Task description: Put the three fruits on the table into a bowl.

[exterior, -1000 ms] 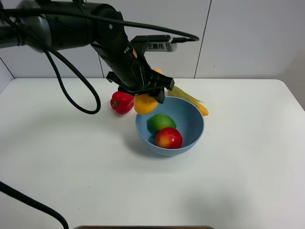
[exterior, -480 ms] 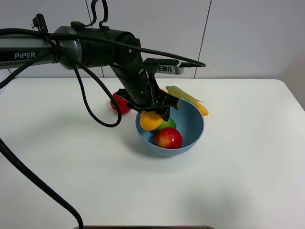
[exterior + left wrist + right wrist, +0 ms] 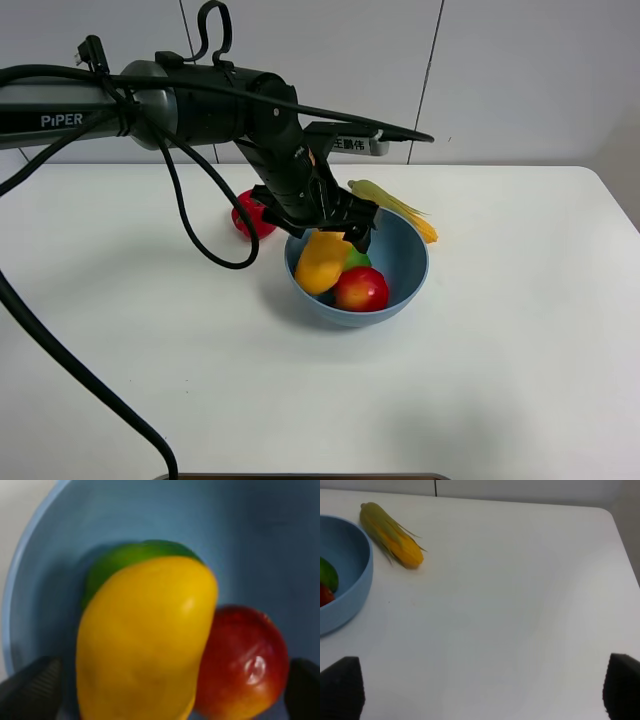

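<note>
The light-blue bowl [image 3: 402, 290] stands on the white table [image 3: 500, 380]. In it lie the yellow mango [image 3: 322, 261], the green lime [image 3: 357, 259] half under it, and the red-orange pomegranate [image 3: 362, 289]. My left gripper [image 3: 318, 228] hangs just above the bowl, open, its fingers well apart on either side of the mango [image 3: 145, 640] and not touching it. The left wrist view also shows the lime [image 3: 130, 555], the pomegranate [image 3: 245, 665] and the bowl's wall [image 3: 250, 530]. My right gripper [image 3: 480, 690] is open and empty over bare table, right of the bowl [image 3: 350, 580].
A red bell pepper [image 3: 250, 215] lies just left of the bowl, partly behind my left arm. A corn cob with green husk [image 3: 395, 205] lies behind the bowl's far rim; it also shows in the right wrist view [image 3: 392, 536].
My left gripper carried the mango from above the bowl's far-left rim down into the bowl and opened. The mango now rests on the lime and against the pomegranate.
</note>
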`<state>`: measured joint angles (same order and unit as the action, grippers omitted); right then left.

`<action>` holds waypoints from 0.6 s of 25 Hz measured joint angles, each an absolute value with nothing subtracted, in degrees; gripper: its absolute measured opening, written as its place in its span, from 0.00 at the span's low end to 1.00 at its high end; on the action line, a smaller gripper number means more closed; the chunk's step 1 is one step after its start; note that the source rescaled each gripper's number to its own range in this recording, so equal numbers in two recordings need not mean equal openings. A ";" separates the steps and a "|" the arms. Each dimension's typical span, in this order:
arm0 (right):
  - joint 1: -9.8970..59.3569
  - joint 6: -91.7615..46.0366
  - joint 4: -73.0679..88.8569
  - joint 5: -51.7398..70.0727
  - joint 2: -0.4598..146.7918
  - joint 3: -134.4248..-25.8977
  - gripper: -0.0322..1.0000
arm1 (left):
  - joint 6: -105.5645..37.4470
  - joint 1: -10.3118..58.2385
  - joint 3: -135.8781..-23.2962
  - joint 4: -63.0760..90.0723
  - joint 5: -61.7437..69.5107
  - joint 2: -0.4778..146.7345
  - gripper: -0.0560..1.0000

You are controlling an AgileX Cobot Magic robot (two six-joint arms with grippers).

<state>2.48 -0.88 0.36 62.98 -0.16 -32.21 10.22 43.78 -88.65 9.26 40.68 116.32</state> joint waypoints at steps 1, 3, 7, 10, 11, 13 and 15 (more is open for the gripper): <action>2.48 -0.88 0.36 62.98 -0.16 -32.21 0.84 | 10.20 43.67 -88.65 9.26 41.11 116.32 0.81; 2.48 -0.88 0.36 62.98 -0.16 -32.21 0.84 | 10.20 43.14 -88.95 9.05 42.95 116.25 0.85; 2.48 -0.88 0.36 62.98 -0.16 -32.21 0.84 | 10.03 40.57 -89.32 7.39 48.24 114.07 0.87; 2.48 -0.88 0.36 62.98 -0.16 -32.21 0.84 | 10.03 37.41 -89.38 5.61 52.79 110.76 0.87; 2.48 -0.88 0.36 62.98 -0.16 -32.21 0.84 | 10.03 36.18 -89.42 5.17 54.61 109.49 0.87; 2.48 -0.88 0.36 62.98 -0.16 -32.21 0.84 | 10.14 33.85 -89.42 4.33 58.33 107.15 0.87; 2.48 -0.88 0.36 62.98 -0.16 -32.21 0.84 | 10.21 31.35 -89.42 3.06 62.56 104.85 0.87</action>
